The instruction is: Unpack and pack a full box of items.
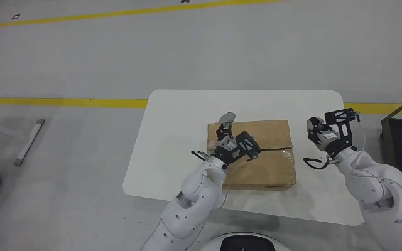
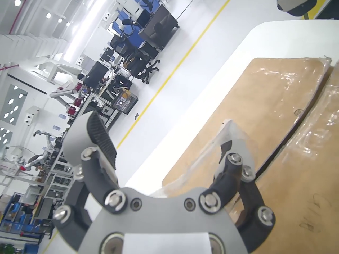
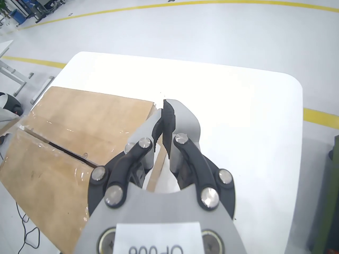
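A brown cardboard box [image 1: 264, 157] lies on the white table [image 1: 182, 125], its two top flaps closed and covered with clear tape, a dark seam running between them. My left gripper [image 1: 235, 135] is open at the box's left end. In the left wrist view the left gripper [image 2: 164, 136] has one finger over the far flap of the box [image 2: 264, 101] and the other out past the box's edge. My right gripper [image 1: 314, 125] hangs shut and empty just off the box's right end; the right wrist view shows the right gripper [image 3: 162, 114] beside the corner of the box [image 3: 79, 112].
The box covers the table's near middle, with bare tabletop [image 3: 225, 101] behind and to its left. A dark green cabinet [image 1: 392, 138] stands off the table's right side. A black cable [image 1: 314, 164] loops by the right wrist.
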